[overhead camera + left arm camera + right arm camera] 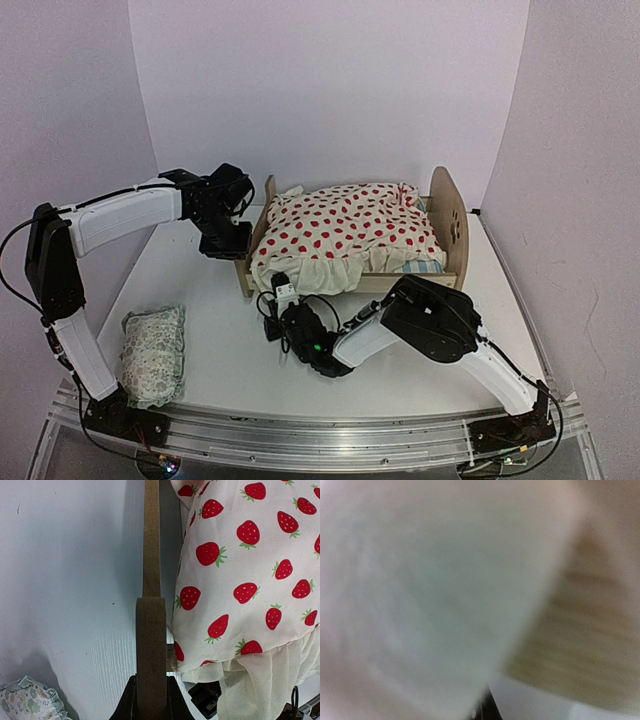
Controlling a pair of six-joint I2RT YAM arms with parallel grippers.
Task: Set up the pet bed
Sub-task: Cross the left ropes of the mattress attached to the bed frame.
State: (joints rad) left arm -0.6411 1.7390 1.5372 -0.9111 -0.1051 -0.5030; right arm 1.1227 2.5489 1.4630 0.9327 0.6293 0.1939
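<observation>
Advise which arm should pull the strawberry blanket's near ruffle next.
Right. The right gripper is shut at the near ruffle of the blanket; the left gripper clamps the footboard of the pet bed, likely steadying it.

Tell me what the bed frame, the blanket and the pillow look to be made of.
The frame: light plywood by the look, bare and matte; its cut edge shows brown and grainy in the left wrist view. The blanket: thin cream woven cloth, likely cotton, printed with red strawberries, with a sheer ruffled hem. The pillow: soft stuffed cloth, pale green pattern, frilled edge.
</observation>
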